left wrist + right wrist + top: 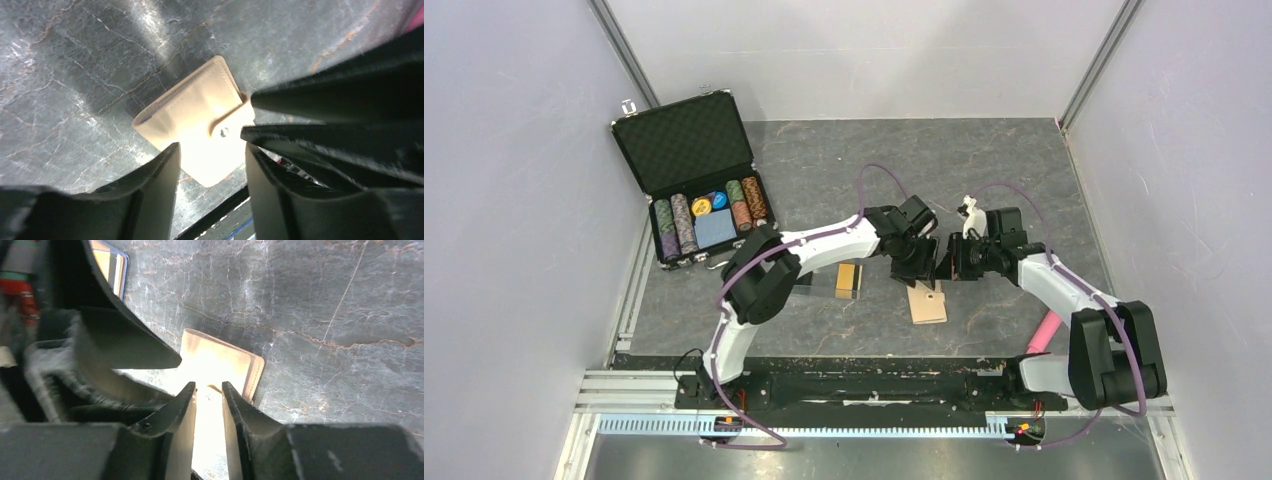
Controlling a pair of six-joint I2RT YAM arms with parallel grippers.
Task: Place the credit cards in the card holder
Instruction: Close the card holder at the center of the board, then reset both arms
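The tan card holder (927,302) lies folded shut on the dark mat, its snap tab (225,131) fastened. One gold-orange credit card (848,280) lies to its left; the right wrist view shows the card (112,265) at its top left edge. My left gripper (921,272) hovers just above the holder's far end, open, with nothing between its fingers (165,170). Close beside it on the right, my right gripper (946,268) stands open by a narrow gap, empty, over the card holder (220,365).
An open black foam-lined case (694,180) with stacks of poker chips stands at the back left. A clear plastic sleeve (814,288) lies by the gold card. A small white part (970,212) sits on the right gripper. A pink item (1046,330) lies by the right arm's base.
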